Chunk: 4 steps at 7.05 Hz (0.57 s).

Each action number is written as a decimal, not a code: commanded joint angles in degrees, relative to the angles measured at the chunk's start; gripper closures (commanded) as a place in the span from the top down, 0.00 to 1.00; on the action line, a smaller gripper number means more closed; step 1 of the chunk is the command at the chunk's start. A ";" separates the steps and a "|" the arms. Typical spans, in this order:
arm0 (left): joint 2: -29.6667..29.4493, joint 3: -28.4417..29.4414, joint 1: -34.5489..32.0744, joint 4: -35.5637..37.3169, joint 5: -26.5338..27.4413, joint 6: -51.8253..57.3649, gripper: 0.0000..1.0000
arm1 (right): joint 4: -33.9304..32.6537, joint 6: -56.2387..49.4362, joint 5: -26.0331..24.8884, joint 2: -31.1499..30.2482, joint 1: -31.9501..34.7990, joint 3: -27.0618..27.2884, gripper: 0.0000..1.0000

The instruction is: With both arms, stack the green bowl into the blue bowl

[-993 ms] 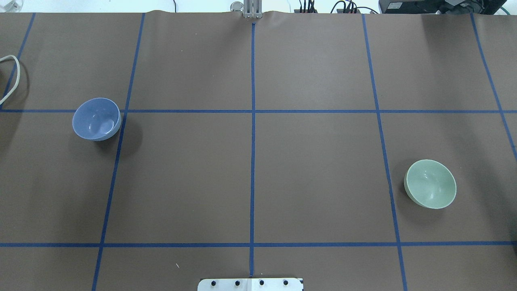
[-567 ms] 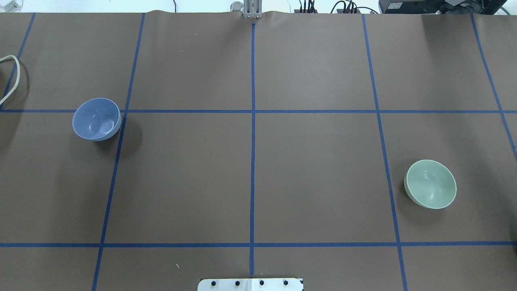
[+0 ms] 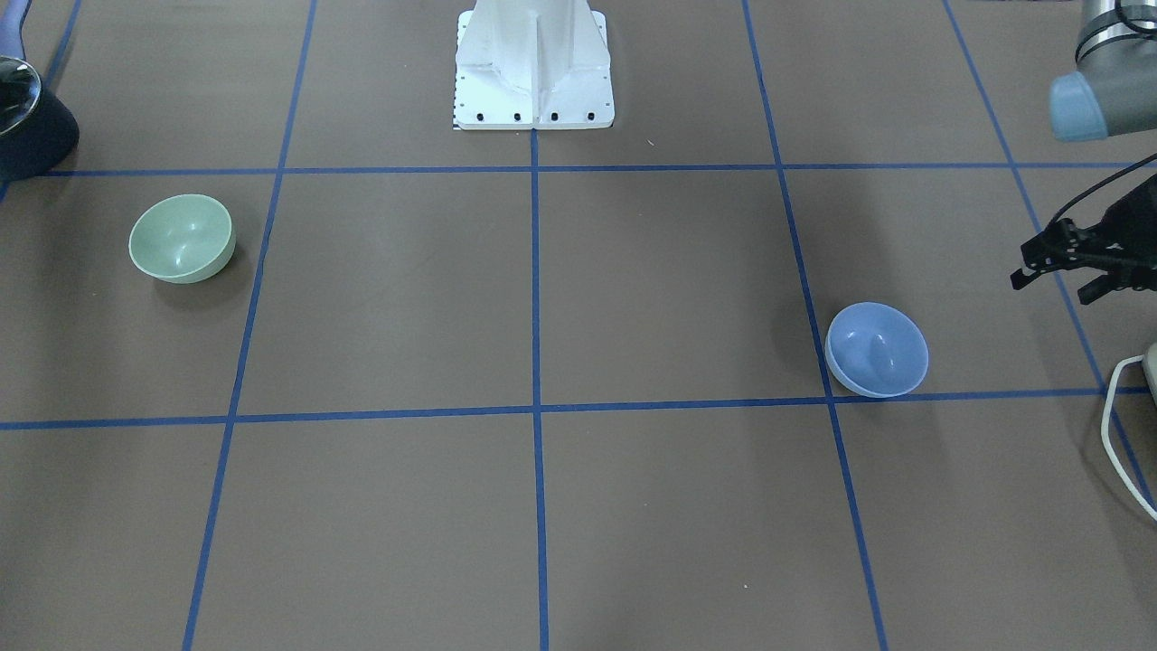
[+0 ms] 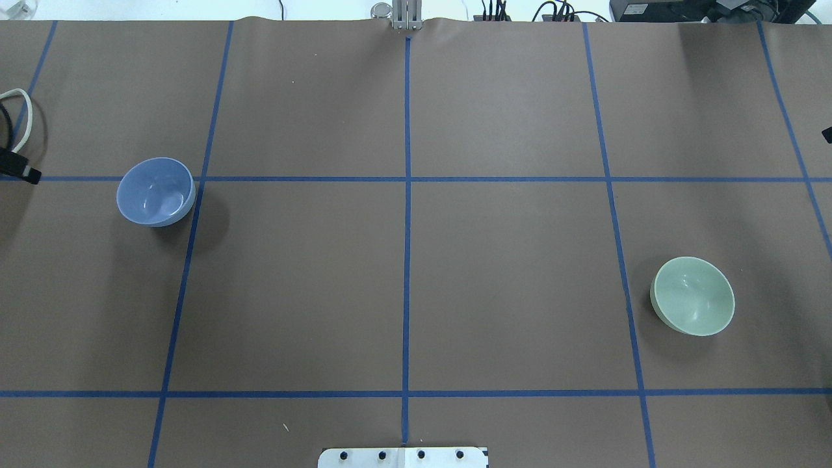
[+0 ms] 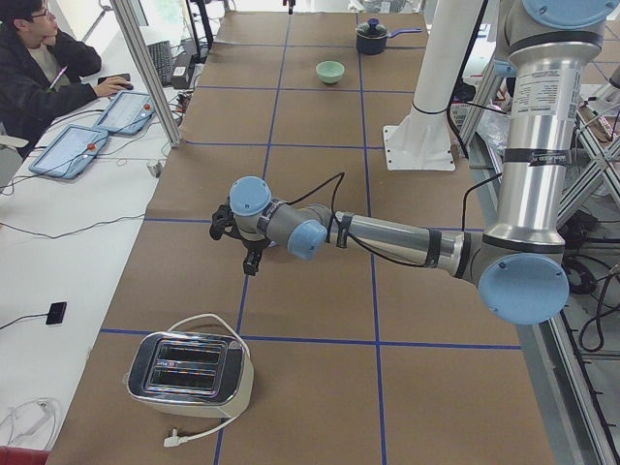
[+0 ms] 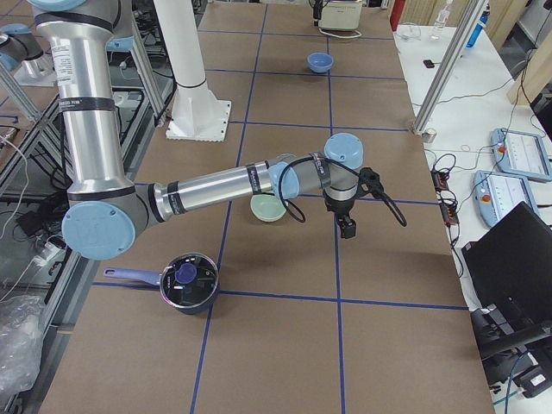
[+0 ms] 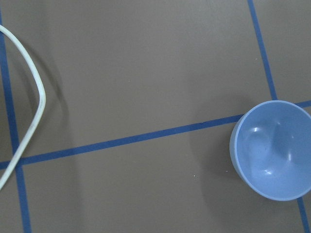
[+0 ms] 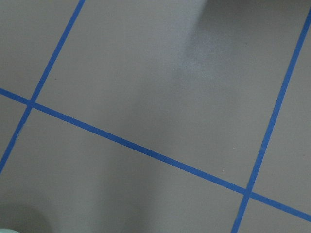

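The green bowl [image 4: 692,296] stands upright on the table's right side; it also shows in the front view [image 3: 181,238]. The blue bowl [image 4: 156,192] stands upright on the left side, and in the front view [image 3: 877,350]. My left gripper [image 3: 1053,282] hovers open and empty, left of the blue bowl and apart from it; its wrist view shows the blue bowl [image 7: 274,150] at the right edge. My right gripper [image 6: 345,220] hangs beside the green bowl [image 6: 267,207], apart from it. It is open.
A toaster [image 5: 191,373] stands on the table near its left end, and its white cable [image 4: 19,123] loops near the left gripper. A dark pot [image 6: 185,282] sits near the right end. The white base pedestal [image 3: 533,68] stands at the near middle edge.
The left gripper's black tip has come into the overhead view at the left edge, and a small black part has appeared at the right edge. Both bowls have stayed still.
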 commanded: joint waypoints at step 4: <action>-9.49 7.79 10.16 -1.93 8.16 -11.53 0.74 | 0.04 0.05 -0.03 0.08 -0.52 -0.06 1.00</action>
